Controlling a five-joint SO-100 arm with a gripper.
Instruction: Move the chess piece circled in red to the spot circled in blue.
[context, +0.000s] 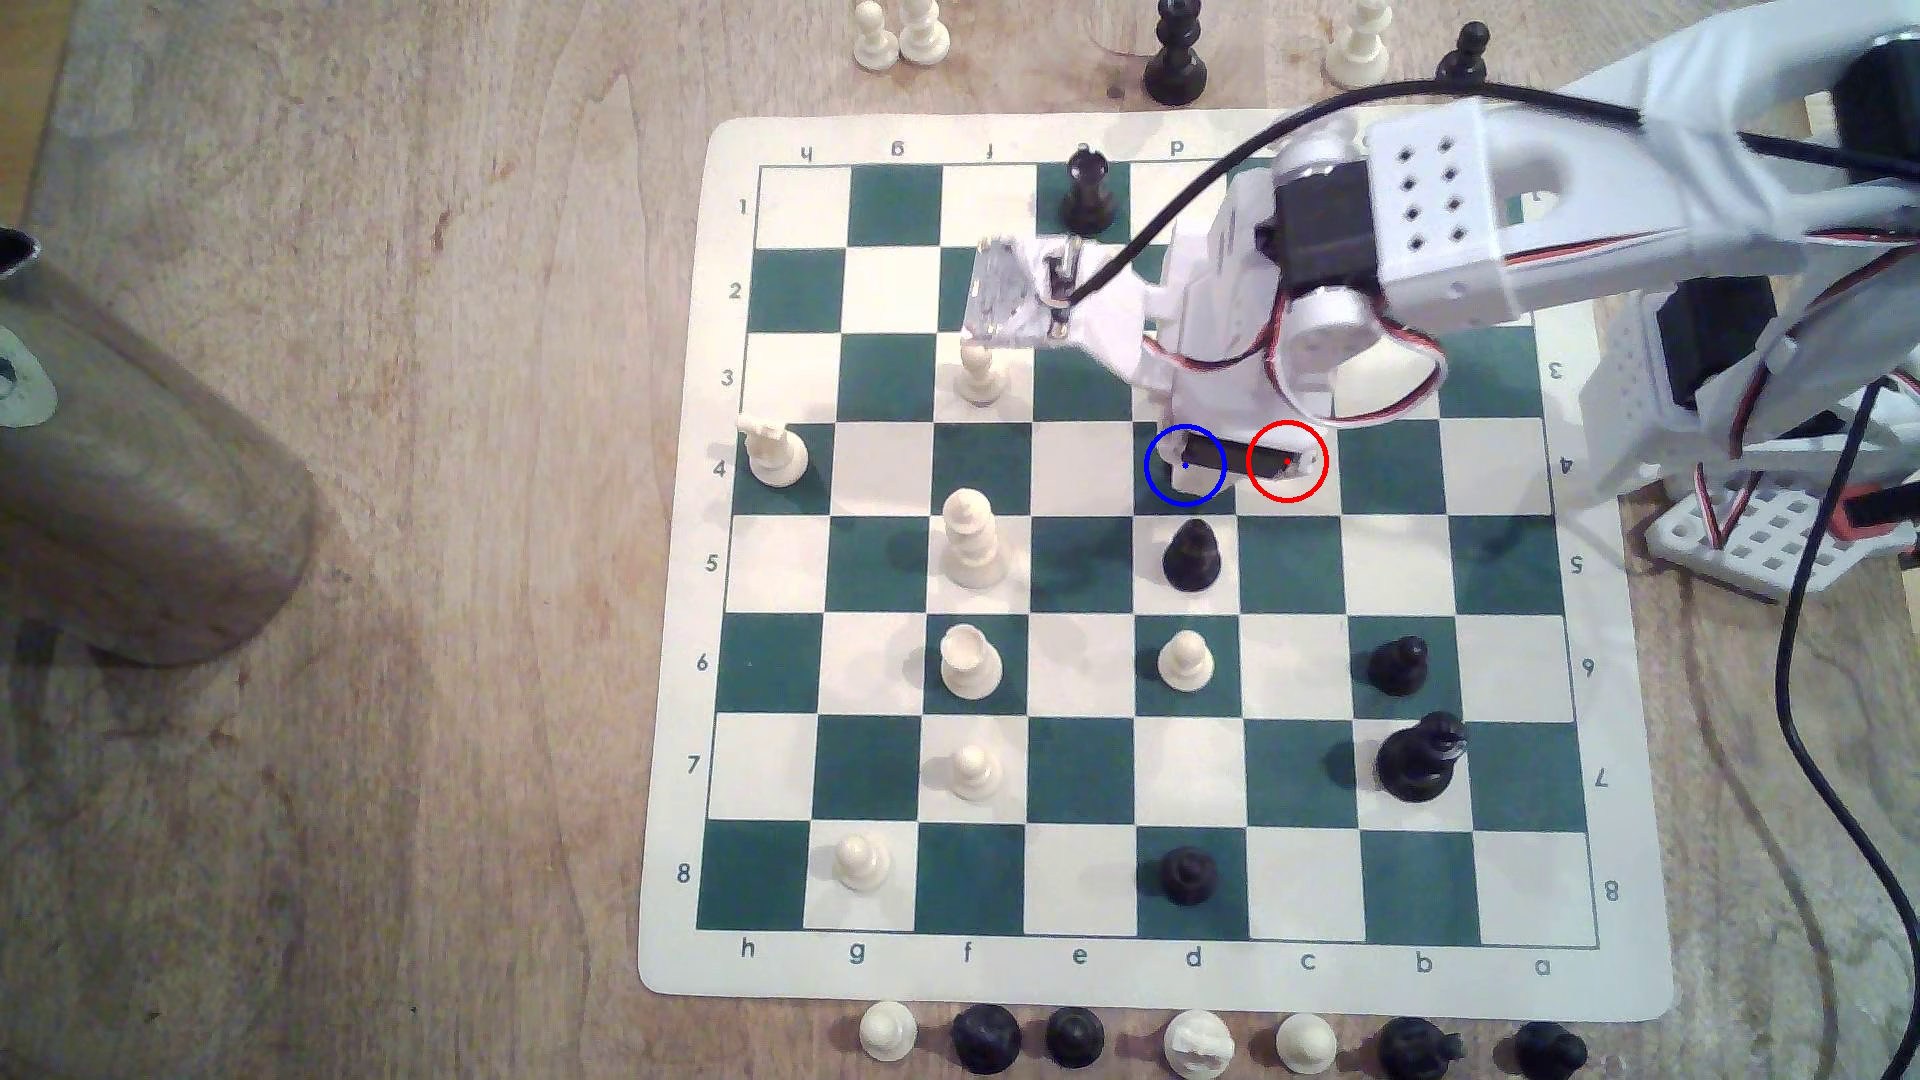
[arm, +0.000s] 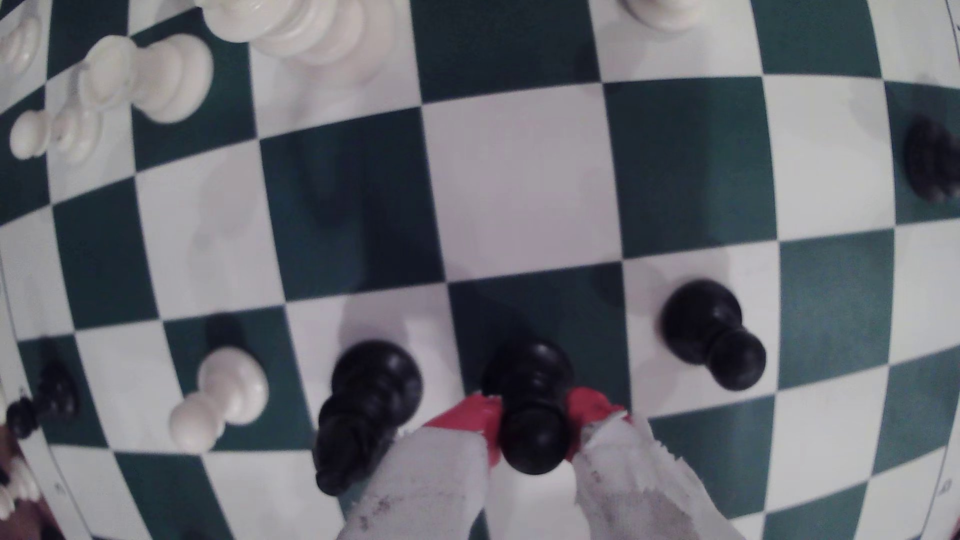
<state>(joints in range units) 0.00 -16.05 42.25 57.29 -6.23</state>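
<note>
Between the red-tipped fingers of the claw sits the black pawn, gripped at its neck and head, with its base over a dark green square. From the exterior view the arm hides the pawn itself, and the claw hangs over the blue-ringed square, with the red-ringed white square just beside it. My reading is that the pickup and the short carry are done, and what is left is setting the pawn down, letting go and lifting clear; whether the base already touches the board I cannot tell. Close beside the claw stand a taller black piece on one side and another black pawn on the other. Printed along the edges of the chessboard are the numbers 1 to 8 and the letters a to h.
</note>
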